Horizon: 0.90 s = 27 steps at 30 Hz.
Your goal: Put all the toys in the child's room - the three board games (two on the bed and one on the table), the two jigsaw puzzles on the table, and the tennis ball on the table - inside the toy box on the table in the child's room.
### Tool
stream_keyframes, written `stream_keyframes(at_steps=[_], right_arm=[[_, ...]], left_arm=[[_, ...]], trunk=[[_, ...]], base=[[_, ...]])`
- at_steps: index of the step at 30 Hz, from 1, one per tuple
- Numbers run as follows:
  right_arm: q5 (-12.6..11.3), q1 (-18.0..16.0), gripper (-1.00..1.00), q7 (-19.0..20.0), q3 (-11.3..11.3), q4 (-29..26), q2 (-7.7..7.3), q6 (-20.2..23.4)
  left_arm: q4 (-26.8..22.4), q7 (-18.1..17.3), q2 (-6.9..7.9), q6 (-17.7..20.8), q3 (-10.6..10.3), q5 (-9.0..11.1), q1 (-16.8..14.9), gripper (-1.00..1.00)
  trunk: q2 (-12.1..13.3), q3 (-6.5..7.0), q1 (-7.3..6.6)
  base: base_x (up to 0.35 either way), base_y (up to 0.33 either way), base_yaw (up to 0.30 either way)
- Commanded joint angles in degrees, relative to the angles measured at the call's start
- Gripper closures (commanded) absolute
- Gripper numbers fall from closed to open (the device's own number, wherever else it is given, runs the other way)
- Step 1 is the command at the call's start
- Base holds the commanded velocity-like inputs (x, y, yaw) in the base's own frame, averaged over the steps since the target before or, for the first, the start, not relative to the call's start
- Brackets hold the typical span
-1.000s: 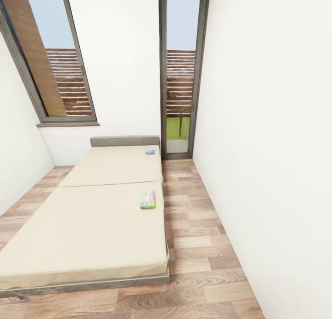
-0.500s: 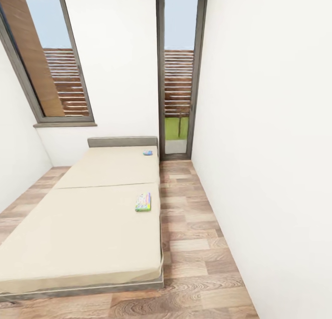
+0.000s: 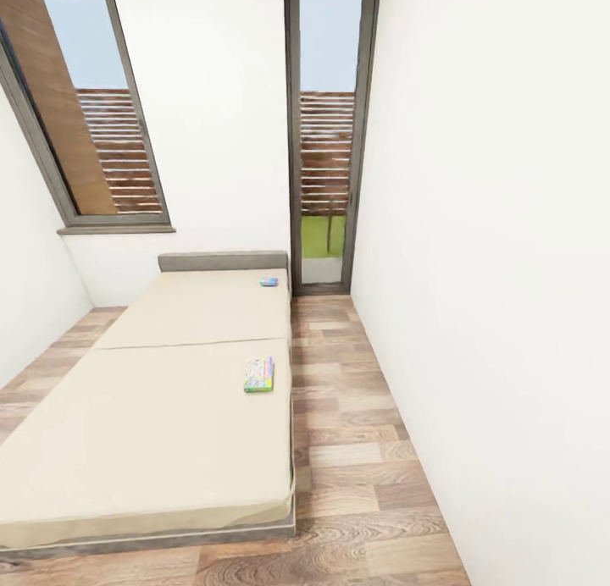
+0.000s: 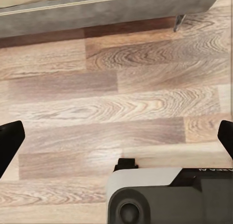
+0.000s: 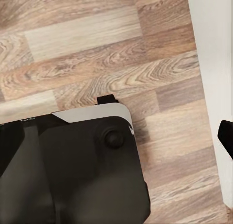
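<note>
The task looks to be at an early stage: both board games are on the bed (image 3: 169,417) and neither is picked up yet. The green-topped game (image 3: 259,374) lies in the middle of the head view, on the nearer mattress section and close to its right edge. The light blue game (image 3: 268,282) lies higher in the frame, on the far section just below the grey headboard (image 3: 222,261). The toy box, the puzzles, the ball and the counter are not in these pictures, so I cannot judge what is already inside the box; at least these two games remain to be carried. The head view gives part of the room: the windows (image 3: 85,129) at upper left, the glass door (image 3: 326,146) at top centre and the wood floor (image 3: 356,450) at lower right. The left wrist view instead shows the floor from close, with the grey bed base (image 4: 107,10) along the top of the frame, and the left gripper (image 4: 116,146) with its dark tips at both side edges, so it is wide and holds nothing. The right wrist view shows the floor, a strip of white wall (image 5: 213,64) at the right, and one dark tip; I cannot tell the state of the right gripper.
</note>
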Motion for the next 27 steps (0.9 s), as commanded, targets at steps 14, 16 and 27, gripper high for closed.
stream_keyframes(at_steps=[14,16,27], right_arm=[[-0.54,-0.03,-1.0,-0.15,0.83,-0.06,0.02,-0.09],[-0.54,-0.03,-1.0,-0.16,1.17,-0.06,-0.03,-0.11],[-0.54,-0.03,-1.0,-0.18,1.82,-0.06,-0.18,-0.15]], left_arm=[[0.04,0.54,0.07,-0.17,-0.42,-0.11,-0.04,-1.0],[0.04,0.54,0.06,-0.19,-0.42,-0.11,-0.04,-1.0],[-1.93,-8.15,0.6,0.82,-0.31,-0.26,0.24,-1.0]], trunk=[[-0.12,-0.12,0.04],[-0.12,-0.12,0.04],[-0.12,-0.12,0.04]], base=[[0.074,-0.023,0.0],[0.026,-0.001,0.0],[0.006,0.0,0.0]])
